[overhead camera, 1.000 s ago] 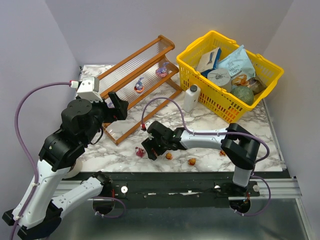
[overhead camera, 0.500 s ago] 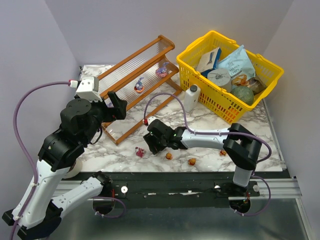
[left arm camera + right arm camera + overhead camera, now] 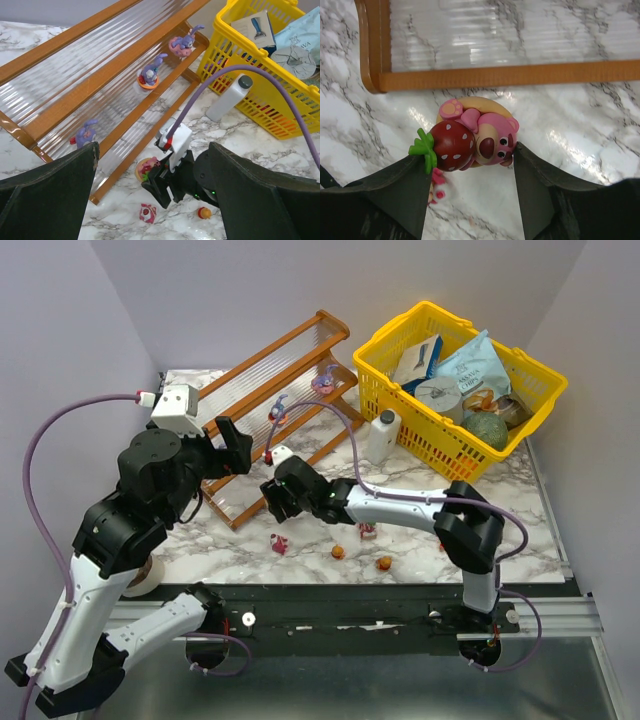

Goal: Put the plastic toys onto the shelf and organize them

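Near shelf point(image 3: 280, 360) — R claw point(image 3: 468, 155) low, clamped on bear toy point(image 3: 480, 137) | L claw point(image 3: 152, 150) apart, raised

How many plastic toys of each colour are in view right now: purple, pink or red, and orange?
Purple toys: 3
Pink or red toys: 3
Orange toys: 2
Total: 8
A further speck beside the right arm is too small to tell.
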Robot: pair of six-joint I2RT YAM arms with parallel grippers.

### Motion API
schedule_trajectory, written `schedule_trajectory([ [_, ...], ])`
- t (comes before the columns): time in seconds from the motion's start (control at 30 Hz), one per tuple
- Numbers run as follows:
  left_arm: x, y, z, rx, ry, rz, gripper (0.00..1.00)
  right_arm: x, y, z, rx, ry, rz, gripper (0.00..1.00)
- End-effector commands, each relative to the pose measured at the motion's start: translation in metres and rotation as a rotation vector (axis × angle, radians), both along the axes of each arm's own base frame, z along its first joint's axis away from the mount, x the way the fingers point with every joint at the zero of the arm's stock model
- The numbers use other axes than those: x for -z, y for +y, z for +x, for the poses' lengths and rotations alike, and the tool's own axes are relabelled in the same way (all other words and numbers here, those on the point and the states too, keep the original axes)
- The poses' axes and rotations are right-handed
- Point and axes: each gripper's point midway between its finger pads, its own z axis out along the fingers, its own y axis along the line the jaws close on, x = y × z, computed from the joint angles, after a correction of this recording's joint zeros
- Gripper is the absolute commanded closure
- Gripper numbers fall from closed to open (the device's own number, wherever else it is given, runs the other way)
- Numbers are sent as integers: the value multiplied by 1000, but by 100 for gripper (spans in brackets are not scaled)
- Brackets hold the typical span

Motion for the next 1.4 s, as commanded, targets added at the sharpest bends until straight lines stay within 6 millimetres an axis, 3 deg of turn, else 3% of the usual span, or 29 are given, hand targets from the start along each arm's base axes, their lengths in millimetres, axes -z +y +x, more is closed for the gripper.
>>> schedule_trajectory([
  [0.0, -9, 7, -3, -15, -14, 28, 1, -4, 37, 11, -41, -38, 77, 50],
  [0.37, -8, 9, -3, -16, -6, 57, 1, 1, 64, 15, -76, -76, 186, 50],
  [0.67, -5, 17, -5, -42, 2, 74, 1, 21, 71, 19, -47, -86, 148, 50],
  [1.0, -4, 23, -12, -58, 17, 72, 1, 27, 92, 21, -22, -103, 142, 50],
  [1.37, -6, 29, -17, -64, 14, 82, 1, 43, 97, 34, 10, -131, 93, 49],
])
